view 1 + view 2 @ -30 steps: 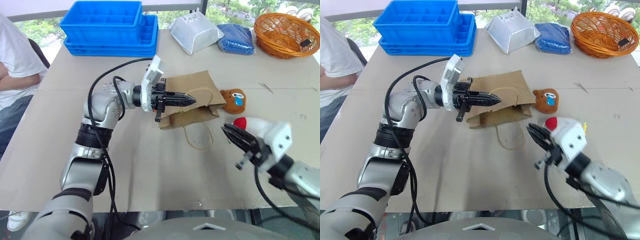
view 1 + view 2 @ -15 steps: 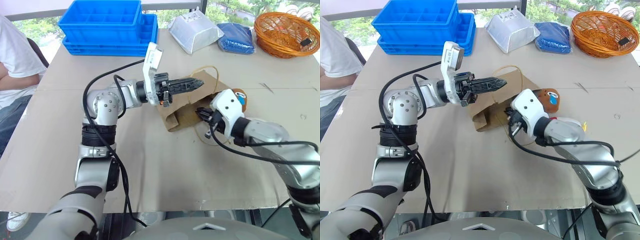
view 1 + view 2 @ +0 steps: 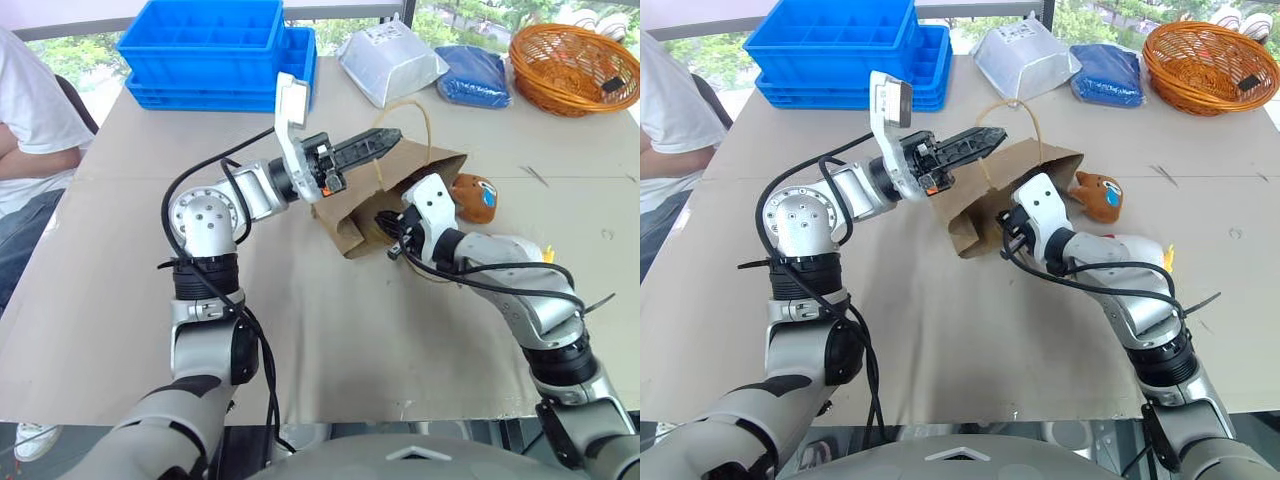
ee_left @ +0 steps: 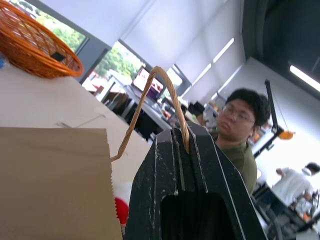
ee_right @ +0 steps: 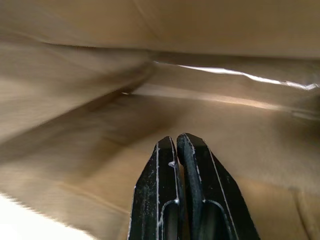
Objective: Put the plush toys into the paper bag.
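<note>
The left claw (image 3: 392,135) was clamped on a bag (image 3: 345,215) handle, raising its mouth. The right claw (image 5: 179,145), closed and empty, sat inside it. Both toys (image 3: 478,197) lay to the right of the bag, the desk (image 3: 330,330) bare in front.

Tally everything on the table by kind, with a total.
Plush toys: 2, brown and white
Paper bag: 1
Blue crates: 2, stacked
White pouch: 1
Blue bundle: 1
Orange basket: 1
Total: 8
</note>
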